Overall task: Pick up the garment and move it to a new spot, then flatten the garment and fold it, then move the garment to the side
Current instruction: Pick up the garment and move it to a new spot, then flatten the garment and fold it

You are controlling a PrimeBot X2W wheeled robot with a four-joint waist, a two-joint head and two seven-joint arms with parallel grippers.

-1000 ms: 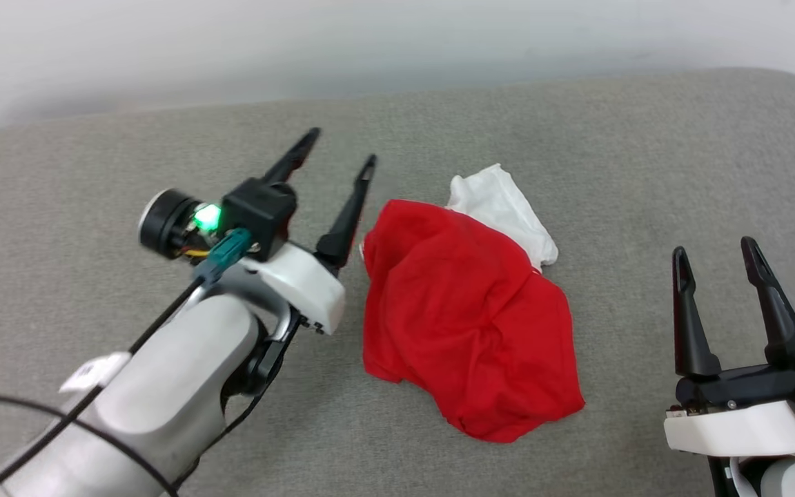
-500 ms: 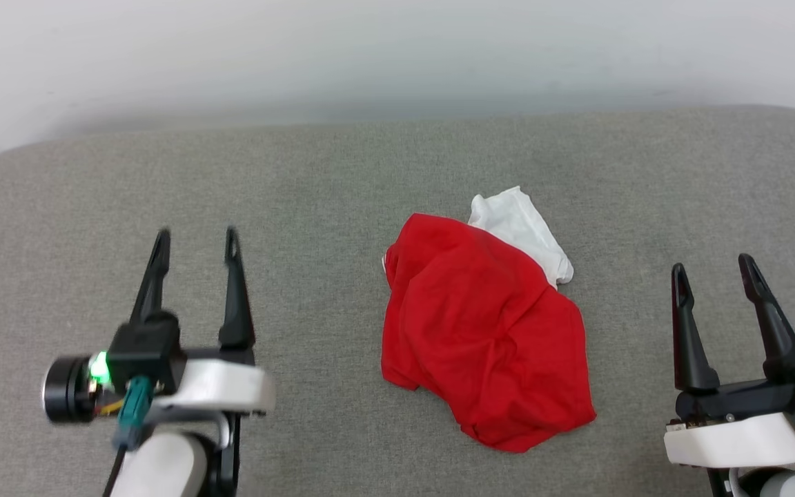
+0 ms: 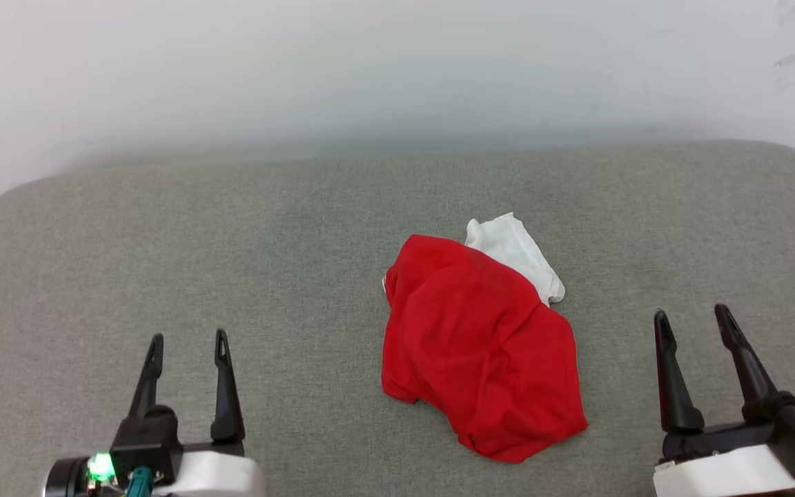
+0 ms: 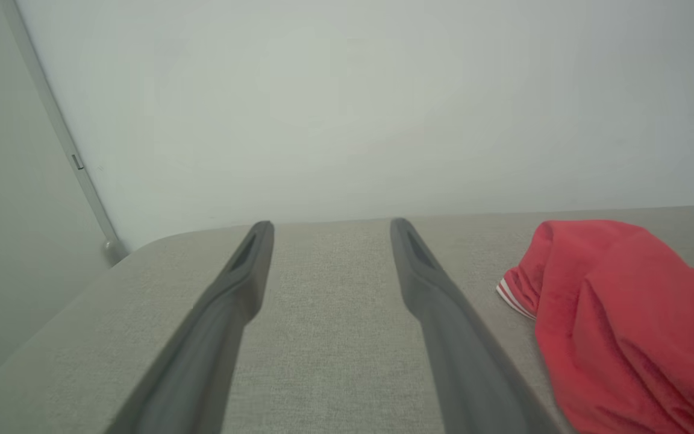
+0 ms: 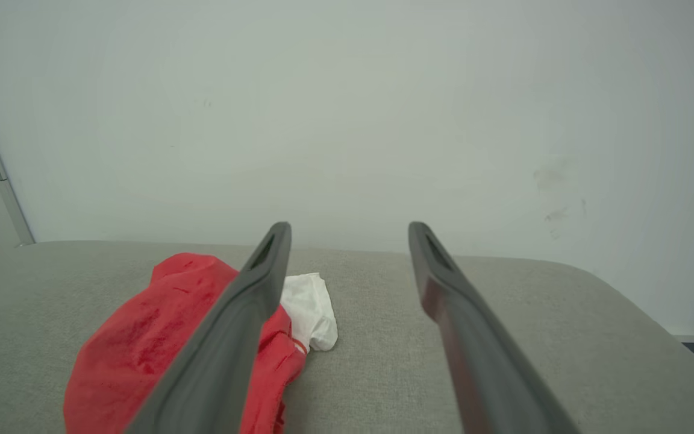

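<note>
Red garment (image 3: 480, 352) lies crumpled between left gripper (image 3: 188, 338) and right gripper (image 3: 691, 313), both spread and empty; pickup seems next, needing an inward reach.

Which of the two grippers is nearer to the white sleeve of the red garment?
The right gripper. The white sleeve sticks out on the garment's far right side, toward it; the left gripper lies beyond the red body.

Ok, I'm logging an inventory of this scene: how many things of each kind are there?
Garments: 1, the red and white garment
Grippers: 2, the left gripper and the right gripper, both open
Surfaces: 1, the grey padded surface
Total: 4
</note>
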